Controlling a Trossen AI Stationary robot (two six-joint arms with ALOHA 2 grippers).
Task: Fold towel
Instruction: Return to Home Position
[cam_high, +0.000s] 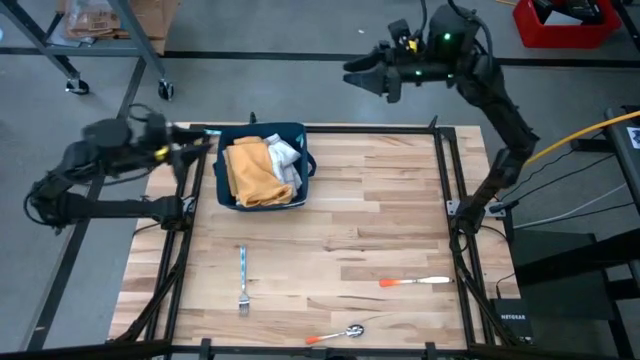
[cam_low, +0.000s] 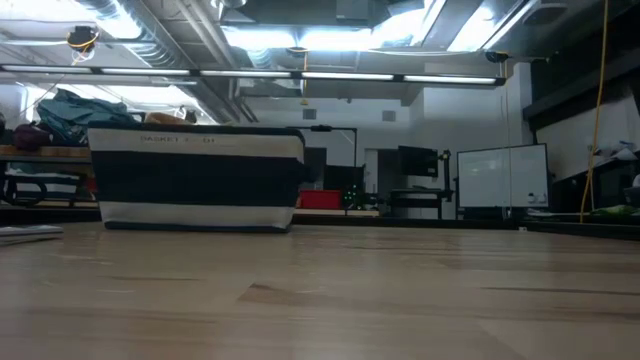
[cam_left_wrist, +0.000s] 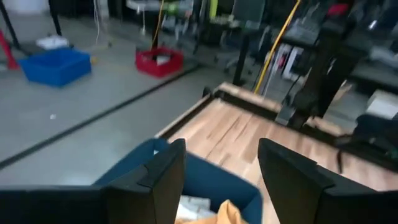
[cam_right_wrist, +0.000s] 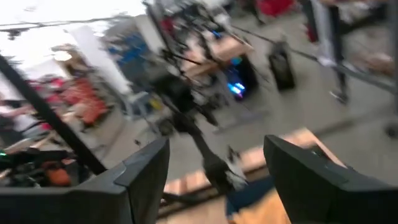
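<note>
In the upper left part of the high view, the blue laundry organizer (cam_high: 300, 135) sits on the wooden table (cam_high: 380, 220) near its far left corner. Inside it, a folded yellow towel (cam_high: 252, 172) fills most of the space. A white patterned towel (cam_high: 286, 160) is bunched against the yellow one on the side toward the frame's right.

In the low view, the organizer (cam_low: 195, 180) stands at the left of the frame as a dark box with pale bands. Its contents are hidden from that height.

The left gripper (cam_high: 190, 145) hangs just left of the organizer at the table's edge. Its wrist view shows the fingers (cam_left_wrist: 165, 177) spread wide with nothing between them, above the organizer's blue wall (cam_left_wrist: 211, 177) and a corner of yellow cloth (cam_left_wrist: 227, 213).

The right gripper (cam_high: 367, 75) is raised beyond the table's far edge, at top centre of the high view, also spread and empty.

A fork (cam_high: 243, 280), an orange-handled utensil (cam_high: 415, 282) and a spoon (cam_high: 338, 334) lie apart near the bottom of the frame.
</note>
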